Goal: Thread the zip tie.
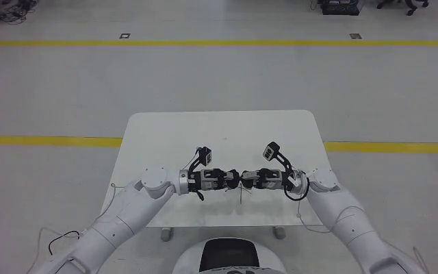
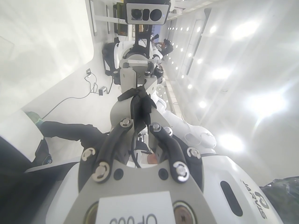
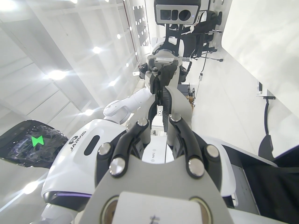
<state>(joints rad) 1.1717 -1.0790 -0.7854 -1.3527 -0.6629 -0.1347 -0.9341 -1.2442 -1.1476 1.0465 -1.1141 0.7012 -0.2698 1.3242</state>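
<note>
Above the table (image 1: 219, 130), over its near half and just left of its middle: left claw (image 1: 233, 179), held level, pressed together at the tips and pinching a thin dark strand, taken here for the zip tie (image 2: 134, 141). Seen from the left wrist, trailing back from the pads toward the palm in a loose bow, clear of the table. Head and free tip too small to make out. Just right of the table's middle: right claw (image 1: 248, 179), tip to tip with the left, likewise pressed together; no telling whether on the tie's other end or on nothing. As for handling, by judgement: very light; smooth plastic, hence slippery between the pads; stiff enough along its length to be pushed, yet springy and quick to bow once gripped far from the end. Not fragile, though apt to kink under a hard squeeze. Best taken flat side against the pads, close behind the pointed tip on one side, leaving a short stub free to enter, and just behind the head on the other, slot left open and turned toward the tip.
</note>
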